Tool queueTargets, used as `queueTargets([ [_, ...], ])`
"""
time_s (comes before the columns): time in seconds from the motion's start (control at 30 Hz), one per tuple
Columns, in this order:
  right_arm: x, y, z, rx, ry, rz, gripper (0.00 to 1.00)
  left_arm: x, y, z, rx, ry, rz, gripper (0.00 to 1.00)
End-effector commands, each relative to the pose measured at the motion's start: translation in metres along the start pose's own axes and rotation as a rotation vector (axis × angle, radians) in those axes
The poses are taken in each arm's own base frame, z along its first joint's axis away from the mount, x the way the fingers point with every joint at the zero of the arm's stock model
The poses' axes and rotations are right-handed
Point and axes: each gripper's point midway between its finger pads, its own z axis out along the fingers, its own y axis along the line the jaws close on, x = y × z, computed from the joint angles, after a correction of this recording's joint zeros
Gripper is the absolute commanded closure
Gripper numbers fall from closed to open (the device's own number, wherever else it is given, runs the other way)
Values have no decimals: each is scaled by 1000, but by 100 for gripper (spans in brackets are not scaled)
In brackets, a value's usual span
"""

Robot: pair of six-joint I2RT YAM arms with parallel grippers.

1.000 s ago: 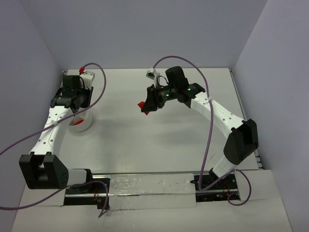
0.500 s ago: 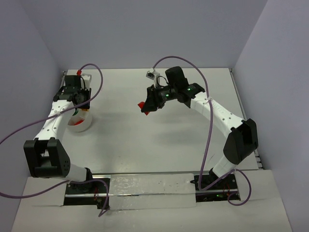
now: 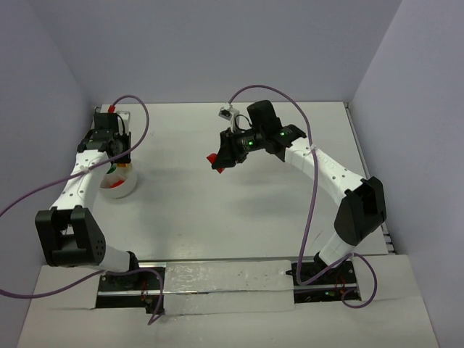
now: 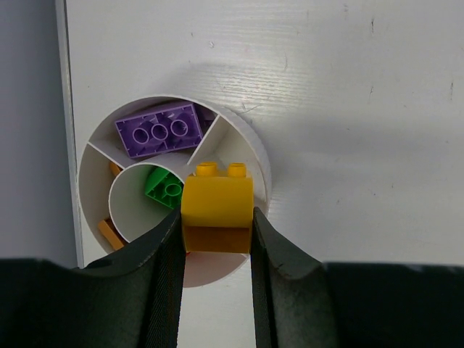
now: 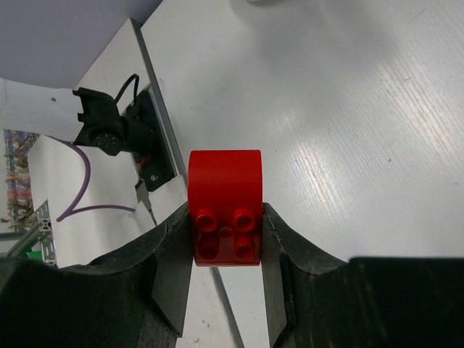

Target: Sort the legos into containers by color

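Observation:
The white round tub (image 4: pixel 255 156) has divided compartments. It holds a purple brick (image 4: pixel 158 129), a green brick (image 4: pixel 165 190) in the middle cup, and an orange brick (image 4: pixel 109 233) at its left edge. My left gripper (image 4: pixel 216 217) is shut on a yellow brick (image 4: pixel 217 199), held just above the tub's back right part. In the top view the left gripper (image 3: pixel 112 161) is over the tub (image 3: pixel 122 187) at the far left. My right gripper (image 5: pixel 226 217) is shut on a red brick (image 5: pixel 225 196), held above the table's middle (image 3: pixel 216 161).
The table's left edge (image 4: pixel 61 109) runs close beside the tub, with the wall just beyond. Purple cables (image 3: pixel 145 119) loop over both arms. The arm base rail (image 3: pixel 225 279) lies along the near edge. Grey walls close in the back and both sides.
My left arm has swung its elbow inward and the left gripper has shifted slightly left and down over the tub, still holding the yellow brick. The right arm has barely moved.

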Motion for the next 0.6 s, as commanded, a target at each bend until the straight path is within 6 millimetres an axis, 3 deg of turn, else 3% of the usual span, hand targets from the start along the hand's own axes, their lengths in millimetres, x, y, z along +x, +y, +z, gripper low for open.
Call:
queueTargets([
  [0.0,-7,4,-1,-7,-12,-18,100,-18,8,-4,-23,-44,-30,85],
  [0.27,-7,3,-1,-7,-9,-16,100,-17,7,-2,-24,-42,-38,68],
  [0.43,-6,2,-1,-2,-7,-18,100,-22,8,-4,-20,-52,-39,49],
  [0.47,-7,2,-1,-2,-8,-19,100,-24,7,-5,-14,-57,-37,42],
  [0.5,-7,2,0,-3,-7,-21,100,-28,5,-8,0,-70,-38,27],
  [0.57,-7,3,0,-6,-6,-20,100,-34,5,-13,11,-89,-40,18],
])
